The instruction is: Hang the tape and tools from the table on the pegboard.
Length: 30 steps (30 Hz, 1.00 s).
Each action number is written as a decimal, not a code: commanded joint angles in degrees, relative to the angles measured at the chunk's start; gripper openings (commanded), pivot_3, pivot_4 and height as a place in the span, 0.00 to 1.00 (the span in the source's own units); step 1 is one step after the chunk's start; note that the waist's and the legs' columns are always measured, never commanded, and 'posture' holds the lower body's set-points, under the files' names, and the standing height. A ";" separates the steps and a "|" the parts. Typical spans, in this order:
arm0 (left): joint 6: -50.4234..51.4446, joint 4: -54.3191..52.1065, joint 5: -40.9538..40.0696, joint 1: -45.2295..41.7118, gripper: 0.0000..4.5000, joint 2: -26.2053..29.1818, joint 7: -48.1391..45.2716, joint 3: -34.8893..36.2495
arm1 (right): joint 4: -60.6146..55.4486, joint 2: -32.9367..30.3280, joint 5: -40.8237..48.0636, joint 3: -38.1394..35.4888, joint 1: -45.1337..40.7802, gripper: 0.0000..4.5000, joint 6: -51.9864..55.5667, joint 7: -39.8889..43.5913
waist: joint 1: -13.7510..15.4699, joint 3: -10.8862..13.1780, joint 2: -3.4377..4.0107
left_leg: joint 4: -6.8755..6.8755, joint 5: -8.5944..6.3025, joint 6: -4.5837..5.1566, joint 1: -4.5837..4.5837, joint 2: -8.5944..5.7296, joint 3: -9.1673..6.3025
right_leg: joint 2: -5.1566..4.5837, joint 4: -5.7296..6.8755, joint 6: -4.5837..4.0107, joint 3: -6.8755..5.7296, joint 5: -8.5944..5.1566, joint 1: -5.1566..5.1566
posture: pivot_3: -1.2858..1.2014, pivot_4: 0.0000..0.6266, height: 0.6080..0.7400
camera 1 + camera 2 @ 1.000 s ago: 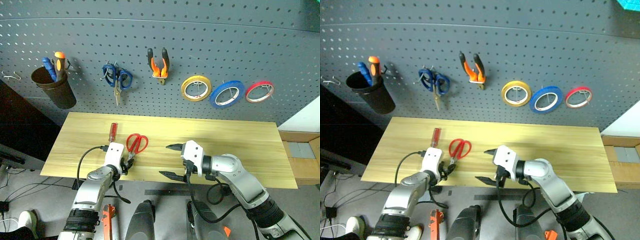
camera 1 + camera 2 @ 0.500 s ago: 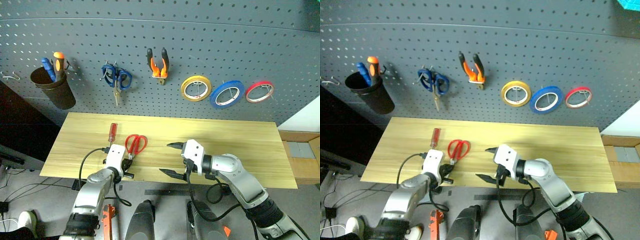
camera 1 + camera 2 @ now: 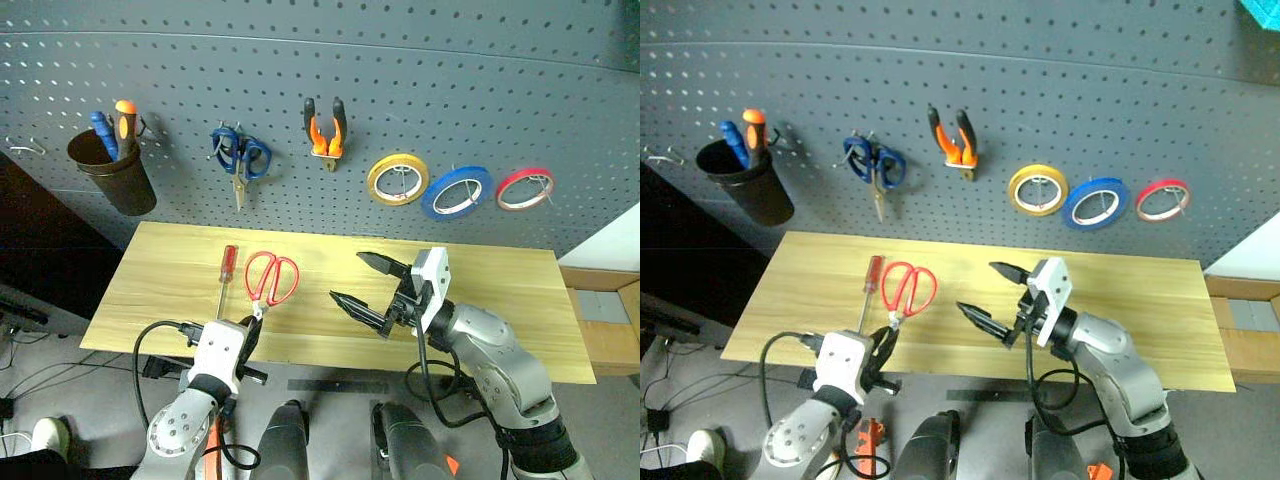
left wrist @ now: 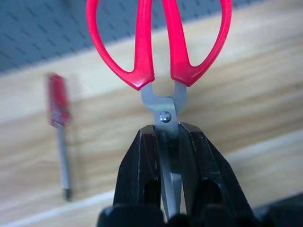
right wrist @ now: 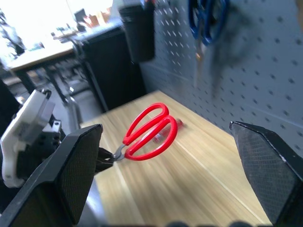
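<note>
With scissors (image 4: 161, 56) pinched by the blades in shut left gripper (image 4: 169, 142), right gripper (image 3: 367, 282) agape and empty, could pivot and slip out.

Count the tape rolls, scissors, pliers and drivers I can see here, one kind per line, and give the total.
Tape rolls: 3 (yellow, blue, red)
Scissors: 2 (red, blue)
Pliers: 1
Drivers: 3 (red, blue, orange)
Total: 9

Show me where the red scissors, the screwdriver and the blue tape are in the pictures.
red scissors (image 4: 158, 42), left wrist view, on the inner edge of the red handle loops.
screwdriver (image 3: 228, 261), left eye view, on its red handle.
blue tape (image 3: 455, 193), left eye view, on the ring's blue band.
</note>
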 commanded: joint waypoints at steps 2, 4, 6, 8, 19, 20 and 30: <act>-8.62 -6.53 4.58 2.07 0.06 -1.38 4.21 1.24 | -4.66 1.43 3.73 -2.12 -1.70 1.00 0.52 -2.42 | 0.62 -0.82 -0.02 | 0.00 0.00 0.00 -0.03 0.00 0.01 | 0.01 -0.09 0.00 -0.01 0.00 0.01 | 0.59 0.23 1.00; -10.01 -6.25 5.93 1.14 0.06 -1.87 5.56 1.79 | -4.30 1.88 3.58 -1.91 -2.35 1.00 -0.35 -2.75 | 0.86 -1.44 -0.01 | -0.01 0.00 0.01 -0.02 0.03 0.02 | 0.06 -0.21 -0.01 -0.02 0.01 0.05 | 0.60 0.20 1.00; -11.11 -4.50 7.12 -2.31 0.06 -2.52 7.77 3.25 | -2.83 3.77 3.09 -1.98 -4.08 1.00 -4.10 -2.57 | 0.97 -2.42 -0.02 | -0.05 0.00 0.01 0.00 0.05 0.00 | 0.11 -0.37 -0.01 -0.07 0.01 0.16 | 0.60 0.18 1.00; -12.93 -2.15 8.17 -5.95 0.06 -2.36 9.04 4.43 | -1.46 5.75 3.31 -2.44 -6.21 1.00 -6.06 -3.09 | 1.09 -2.97 0.02 | -0.04 0.01 0.02 0.02 0.05 -0.04 | 0.13 -0.35 -0.01 -0.13 0.02 0.20 | 0.60 0.17 1.00; -16.83 13.42 5.04 -23.46 0.06 0.29 7.79 7.98 | 2.97 7.40 2.64 -3.57 -11.41 1.00 -8.65 -4.18 | 2.09 -5.96 -0.05 | 0.03 0.02 0.03 0.23 0.08 -0.06 | 0.22 -0.27 -0.10 -0.16 0.09 0.39 | 0.59 0.13 1.00; -16.53 15.63 4.17 -25.56 0.06 0.06 7.23 7.72 | 3.20 7.27 1.80 -3.23 -11.52 1.00 -8.94 -4.57 | 2.25 -6.05 -0.03 | 0.03 0.02 0.03 0.23 0.08 -0.05 | 0.22 -0.26 -0.10 -0.16 0.10 0.39 | 0.59 0.13 1.00; -14.37 24.36 -0.07 -35.18 0.06 -1.99 3.07 5.17 | 2.97 7.25 -0.74 -2.49 -12.10 1.00 -8.71 -7.13 | 2.26 -6.23 -0.08 | 0.23 0.03 0.04 0.57 0.06 0.08 | 0.28 0.45 -0.14 0.03 0.10 0.41 | 0.58 0.14 1.00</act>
